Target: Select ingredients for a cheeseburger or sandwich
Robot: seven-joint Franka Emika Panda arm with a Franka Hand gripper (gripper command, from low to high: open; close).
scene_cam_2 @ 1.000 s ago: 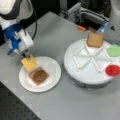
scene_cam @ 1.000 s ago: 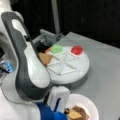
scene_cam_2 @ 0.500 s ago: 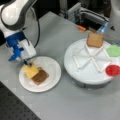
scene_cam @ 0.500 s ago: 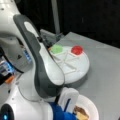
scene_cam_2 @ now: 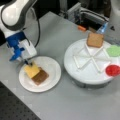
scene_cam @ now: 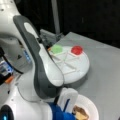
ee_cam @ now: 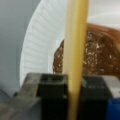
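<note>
My gripper (scene_cam_2: 27,64) hangs over the left rim of the white paper plate (scene_cam_2: 51,66), shut on the yellow cheese square (scene_cam_2: 31,70). The cheese leans on a brown piece (scene_cam_2: 40,76) lying on the plate; I cannot tell whether that is toast or patty. In the wrist view the cheese (ee_cam: 75,45) runs edge-on between the black fingers (ee_cam: 52,85), with the dark brown piece (ee_cam: 100,57) behind it. On the white sectioned tray (scene_cam_2: 82,75) lie a toast square (scene_cam_2: 95,40), a green leaf (scene_cam_2: 113,50) and a red disc (scene_cam_2: 112,70).
In a front view the arm (scene_cam: 42,72) covers the tray's left part; the green leaf (scene_cam: 57,49) and red disc (scene_cam: 76,50) show beyond it. Black equipment with an orange part (scene_cam_2: 82,28) stands behind the tray. A dark perforated board (scene_cam_2: 15,110) borders the table.
The arm's upper links have swung across a front view. The gripper stays over the plate's left side with the cheese still in it.
</note>
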